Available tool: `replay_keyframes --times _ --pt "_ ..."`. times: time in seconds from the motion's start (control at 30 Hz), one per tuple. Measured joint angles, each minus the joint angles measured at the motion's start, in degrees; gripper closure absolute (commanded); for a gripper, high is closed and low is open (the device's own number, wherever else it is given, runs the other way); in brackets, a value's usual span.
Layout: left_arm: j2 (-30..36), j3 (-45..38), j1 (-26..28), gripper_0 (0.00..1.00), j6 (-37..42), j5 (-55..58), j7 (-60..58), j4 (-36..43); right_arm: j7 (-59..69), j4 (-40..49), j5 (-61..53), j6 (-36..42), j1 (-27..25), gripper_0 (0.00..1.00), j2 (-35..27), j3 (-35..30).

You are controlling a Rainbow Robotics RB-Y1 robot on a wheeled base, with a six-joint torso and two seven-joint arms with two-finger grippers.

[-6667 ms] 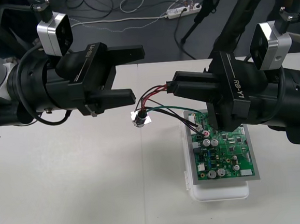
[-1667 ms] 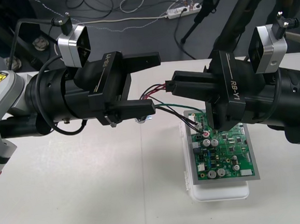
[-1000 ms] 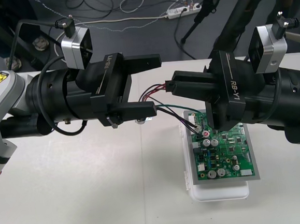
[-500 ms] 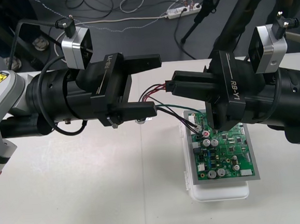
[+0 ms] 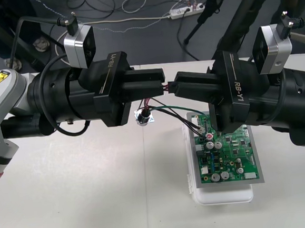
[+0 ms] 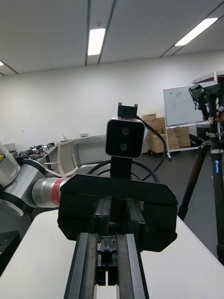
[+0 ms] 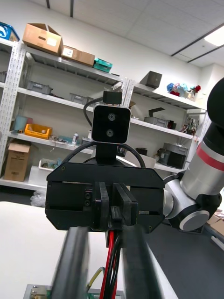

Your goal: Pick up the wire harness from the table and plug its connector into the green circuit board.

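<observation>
The green circuit board (image 5: 227, 155) lies on its white base (image 5: 222, 195) at the table's right. Above the board's far left corner my two grippers meet tip to tip. My right gripper (image 5: 176, 87) is shut on the harness's small black plug (image 7: 115, 213). The left gripper (image 5: 158, 86) is shut on the red and black wires (image 7: 112, 261) just behind that plug. Below the left fingers hangs the round metal socket (image 5: 142, 117), close over the table. A green wire (image 5: 165, 109) and black wires run from the socket toward the board's far edge.
The table's far edge runs just behind both grippers, with dark floor, cables and tripod legs (image 5: 239, 12) beyond. Bare tabletop (image 5: 85, 193) spreads to the left of the board and in front of it.
The left gripper's fingers, spread wide around the wires half a second ago, have come together on them. The socket now shows below the left fingers. The right arm has stayed still.
</observation>
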State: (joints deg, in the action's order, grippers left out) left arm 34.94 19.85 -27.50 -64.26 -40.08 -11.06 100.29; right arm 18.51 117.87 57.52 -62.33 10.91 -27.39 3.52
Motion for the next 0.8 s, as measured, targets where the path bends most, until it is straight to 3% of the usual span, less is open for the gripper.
replay_keyframes --times 0.67,0.73,0.8 --pt "-0.02 0.01 0.0 1.0 0.84 0.0 0.0 0.01 -0.08 -2.07 -0.21 -0.15 1.46 1.0 0.01 0.0" --pt "-0.02 0.01 0.0 1.0 0.85 0.0 0.0 0.01 -0.08 -2.08 -0.21 -0.15 1.47 0.96 0.01 0.0" --pt "-0.02 0.01 0.0 1.0 0.85 0.0 0.0 0.01 -0.08 -2.08 -0.21 -0.15 1.47 0.53 0.01 0.0"
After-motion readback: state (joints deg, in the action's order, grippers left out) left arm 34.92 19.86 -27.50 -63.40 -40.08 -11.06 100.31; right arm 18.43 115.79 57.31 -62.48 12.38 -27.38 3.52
